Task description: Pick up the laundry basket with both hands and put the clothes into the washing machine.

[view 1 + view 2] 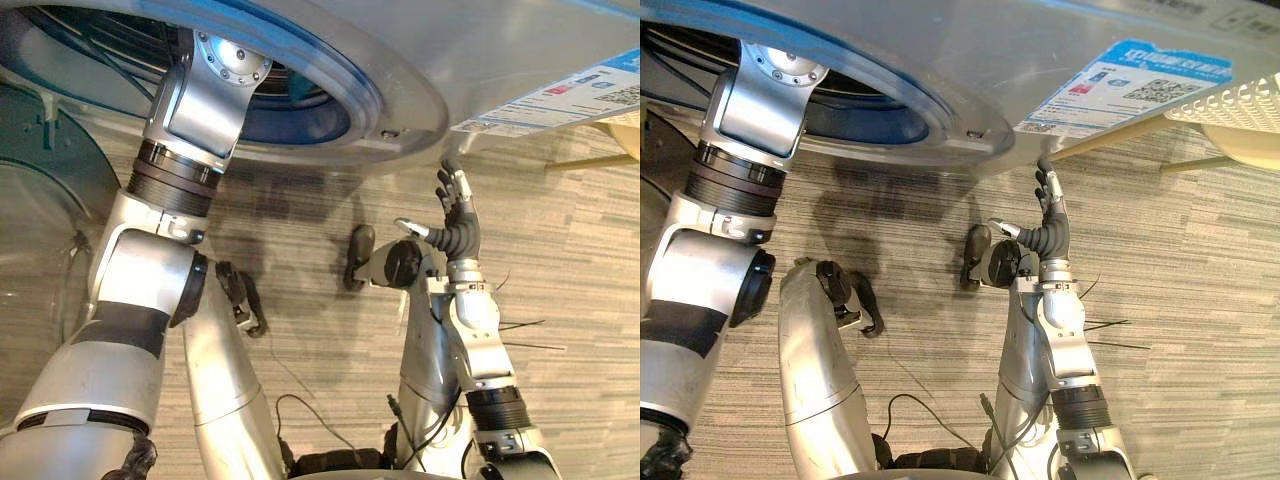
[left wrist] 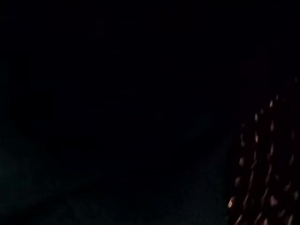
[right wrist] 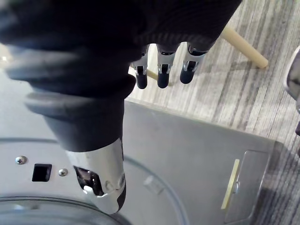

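The grey washing machine (image 1: 480, 60) fills the far side, its round blue-rimmed drum opening (image 1: 300, 115) at the left. My left arm (image 1: 195, 110) reaches up into that opening and the hand is hidden inside the drum. In the left wrist view all is dark except for glints off the drum wall (image 2: 262, 159). My right hand (image 1: 455, 225) is raised in front of the machine's lower edge, open with straight fingers (image 3: 161, 75) and nothing in it. A white lattice laundry basket (image 1: 1240, 105) shows at the far right.
The machine's glass door (image 1: 40, 200) stands swung open at the left, beside my left arm. A light wooden leg (image 1: 1200, 160) stands on the striped grey carpet (image 1: 570, 260) under the basket. The machine's front panel (image 3: 187, 150) is close below my right hand.
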